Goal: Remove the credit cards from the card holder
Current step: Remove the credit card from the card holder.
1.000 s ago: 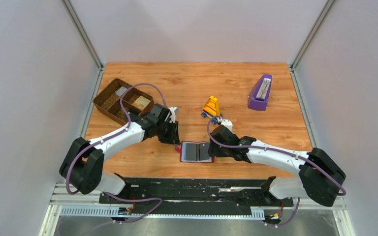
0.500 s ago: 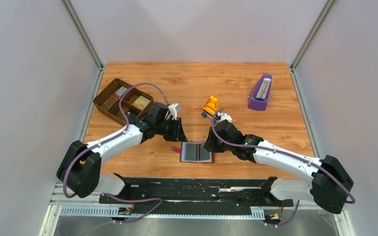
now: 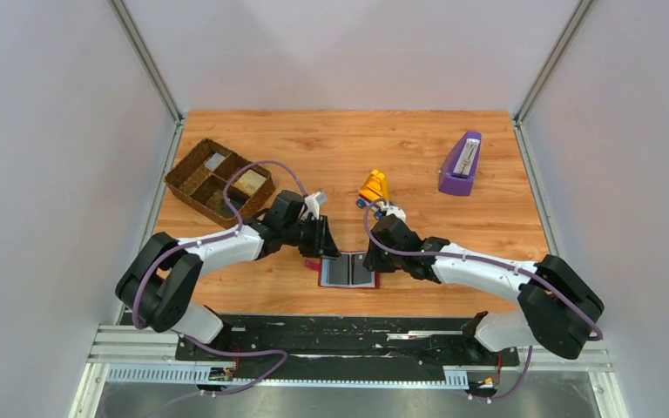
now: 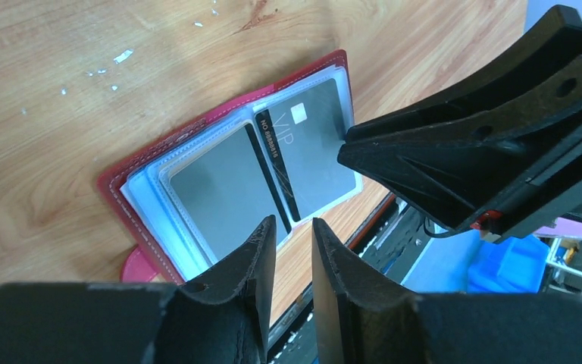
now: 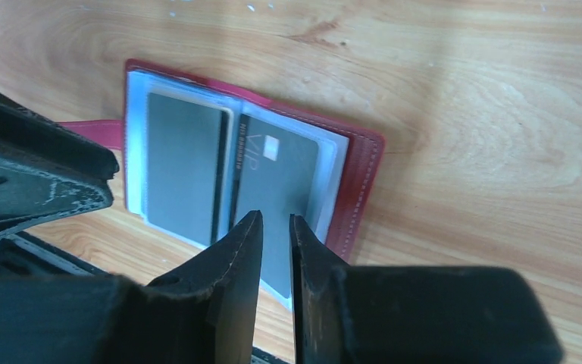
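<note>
**A:** Progress?

**B:** No card is out yet. The card holder [image 3: 348, 270] lies open and flat under both sets of jaws. The VIP card [image 5: 280, 174] and the plain grey card [image 5: 182, 163] are both in their sleeves.

**A:** Jaws?

**B:** The left gripper [image 4: 293, 221] is slightly apart and empty, with its tips by the fold. The right gripper [image 5: 274, 218] is also slightly apart and empty, with the VIP card just beyond its tips.

**A:** Versus a second ago?

**B:** Both wrists have crowded in over the holder. The holder itself is unmoved.

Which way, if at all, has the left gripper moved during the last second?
Yes. Seen from above, the left gripper moved right, toward the card holder, which stayed put.
</note>
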Motion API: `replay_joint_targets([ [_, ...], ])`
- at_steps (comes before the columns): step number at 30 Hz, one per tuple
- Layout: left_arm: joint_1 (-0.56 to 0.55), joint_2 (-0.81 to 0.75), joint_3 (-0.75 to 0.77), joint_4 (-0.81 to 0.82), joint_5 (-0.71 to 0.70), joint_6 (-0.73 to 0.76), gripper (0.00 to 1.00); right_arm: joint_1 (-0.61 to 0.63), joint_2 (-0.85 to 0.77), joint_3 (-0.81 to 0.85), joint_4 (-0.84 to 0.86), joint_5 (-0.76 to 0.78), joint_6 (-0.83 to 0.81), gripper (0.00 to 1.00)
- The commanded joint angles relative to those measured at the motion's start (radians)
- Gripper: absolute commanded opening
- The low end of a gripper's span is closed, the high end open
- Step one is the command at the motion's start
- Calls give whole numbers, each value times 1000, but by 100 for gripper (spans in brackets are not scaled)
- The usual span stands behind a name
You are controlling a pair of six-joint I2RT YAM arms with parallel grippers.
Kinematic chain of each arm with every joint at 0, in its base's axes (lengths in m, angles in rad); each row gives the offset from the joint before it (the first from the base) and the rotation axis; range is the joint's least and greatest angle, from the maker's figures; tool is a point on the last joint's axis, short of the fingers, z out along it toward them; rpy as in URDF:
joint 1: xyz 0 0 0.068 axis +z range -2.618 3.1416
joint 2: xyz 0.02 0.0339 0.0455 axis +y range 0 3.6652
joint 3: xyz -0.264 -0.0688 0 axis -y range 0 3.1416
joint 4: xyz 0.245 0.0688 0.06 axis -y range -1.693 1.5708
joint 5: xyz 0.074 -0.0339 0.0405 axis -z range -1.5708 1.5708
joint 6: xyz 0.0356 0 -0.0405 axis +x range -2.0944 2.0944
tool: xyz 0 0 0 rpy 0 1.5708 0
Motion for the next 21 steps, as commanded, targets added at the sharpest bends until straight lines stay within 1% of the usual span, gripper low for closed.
replay_joint_targets([
  [1, -20, 42, -19, 132, 20, -40, 31, -16, 13, -44, 57, 2, 7, 20],
  [7, -40, 79, -23, 180, -13, -50, 33, -28, 26, -96, 84, -8, 24, 20],
  [10, -42, 99, -34, 232, -33, -60, 34, -31, 25, -112, 87, -5, 30, 20],
  [21, -55, 181, -44, 291, -92, -59, 38, -37, 3, -138, 93, 0, 36, 19],
])
